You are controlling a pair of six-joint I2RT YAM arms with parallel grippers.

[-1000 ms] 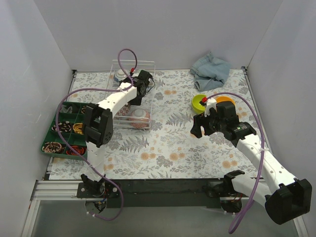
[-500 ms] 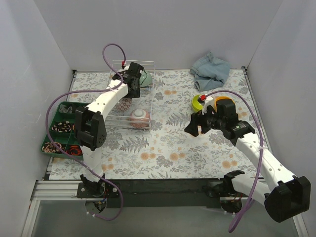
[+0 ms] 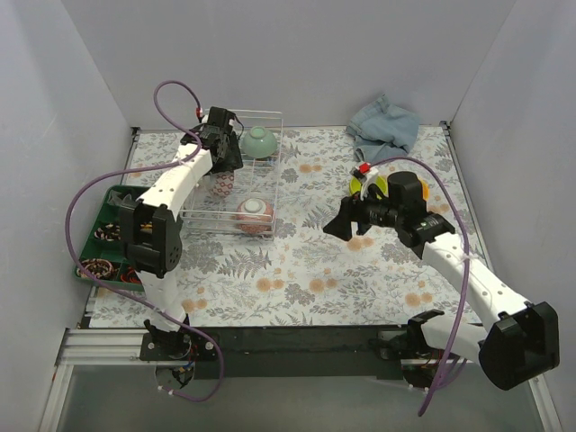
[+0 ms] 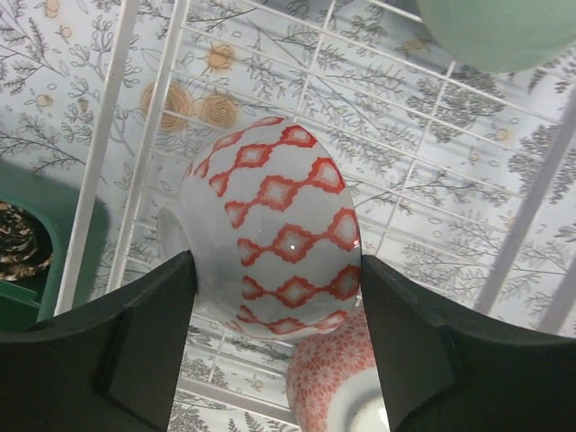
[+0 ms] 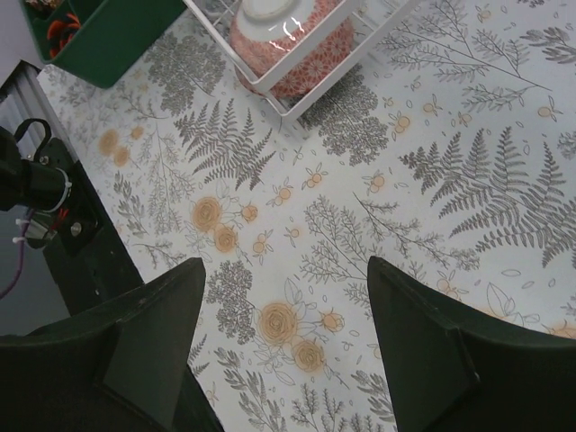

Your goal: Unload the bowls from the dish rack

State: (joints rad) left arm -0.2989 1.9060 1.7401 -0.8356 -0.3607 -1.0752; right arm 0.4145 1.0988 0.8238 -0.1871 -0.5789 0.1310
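The white wire dish rack [image 3: 277, 176] stands at the back left. My left gripper [image 3: 220, 173] reaches into it and is shut on the whitish bowl with red diamonds [image 4: 270, 225], which sits between both fingers [image 4: 135, 351]. That bowl also shows in the top view [image 3: 221, 188]. A pale green bowl [image 3: 258, 141] lies at the rack's back and a pinkish bowl [image 3: 255, 216] at its front. My right gripper [image 3: 342, 223] is open and empty above the floral cloth, right of the rack. A lime green bowl [image 3: 358, 187] shows behind the right arm, partly hidden. In the right wrist view the pinkish bowl [image 5: 288, 36] lies in the rack's corner [image 5: 301, 97].
A dark green compartment tray [image 3: 101, 216] with small items lies left of the rack. A crumpled blue denim cloth [image 3: 384, 126] lies at the back right. Grey walls close in the left, back and right. A black rail runs along the near edge [image 3: 297, 342].
My left gripper has turned, uncovering the pale green bowl. My right gripper has moved left towards the rack.
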